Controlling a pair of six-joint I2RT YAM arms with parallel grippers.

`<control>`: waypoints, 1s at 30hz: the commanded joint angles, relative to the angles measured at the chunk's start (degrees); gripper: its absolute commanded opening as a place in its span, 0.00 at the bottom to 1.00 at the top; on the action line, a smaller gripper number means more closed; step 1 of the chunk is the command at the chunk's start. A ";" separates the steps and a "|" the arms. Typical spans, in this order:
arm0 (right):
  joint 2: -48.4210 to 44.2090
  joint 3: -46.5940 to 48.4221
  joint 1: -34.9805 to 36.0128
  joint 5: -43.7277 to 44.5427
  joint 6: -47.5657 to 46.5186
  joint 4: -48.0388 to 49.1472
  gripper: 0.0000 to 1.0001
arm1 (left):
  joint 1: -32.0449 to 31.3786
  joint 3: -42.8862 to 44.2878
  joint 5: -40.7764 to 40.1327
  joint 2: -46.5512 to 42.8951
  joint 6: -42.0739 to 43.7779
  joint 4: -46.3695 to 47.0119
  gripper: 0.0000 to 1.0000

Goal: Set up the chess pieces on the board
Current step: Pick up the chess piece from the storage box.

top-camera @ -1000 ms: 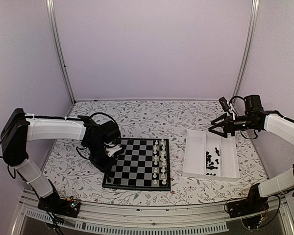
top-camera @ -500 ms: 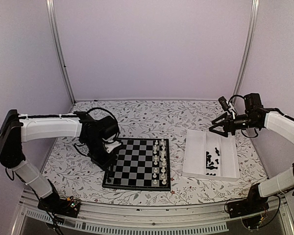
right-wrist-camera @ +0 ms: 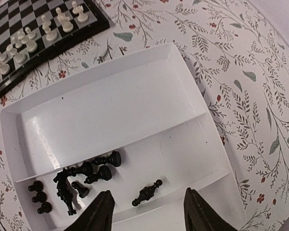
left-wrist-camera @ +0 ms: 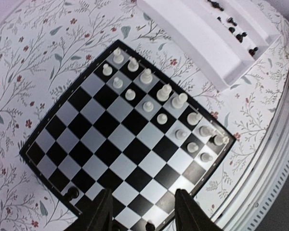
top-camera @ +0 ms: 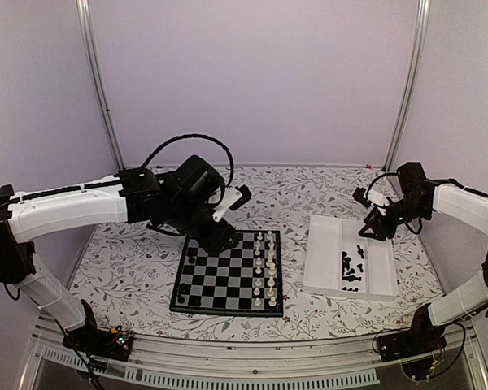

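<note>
The left claw (left-wrist-camera: pixel 142 192) is hovering released and empty over the board (left-wrist-camera: pixel 111 144), only a few black chess pieces (left-wrist-camera: pixel 72 193) standing beneath it, while most are lying in the tray (right-wrist-camera: pixel 111 106) under the released right claw (right-wrist-camera: pixel 147 192).

left arm (top-camera: pixel 73 207): white shells on the long links, black joint housings, black block at the shoulder end
right arm (top-camera: pixel 472 203): same build, white shells and black joints
left tool (left-wrist-camera: pixel 143 211): matte black fingers with ridged, stepped edges
right tool (right-wrist-camera: pixel 148 211): black fingers, same shape
cable loop (top-camera: pixel 187 136): black, arches over the left wrist; thinner black leads at the right wrist
left base (top-camera: pixel 106 340): black mount, small board with coloured wiring
right base (top-camera: pixel 407 345): black mount, dark leads
</note>
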 commanded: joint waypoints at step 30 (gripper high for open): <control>18.27 3.28 14.30 24.93 14.22 -2.62 0.35 | -2.70 -5.53 0.35 3.68 -0.07 22.72 0.47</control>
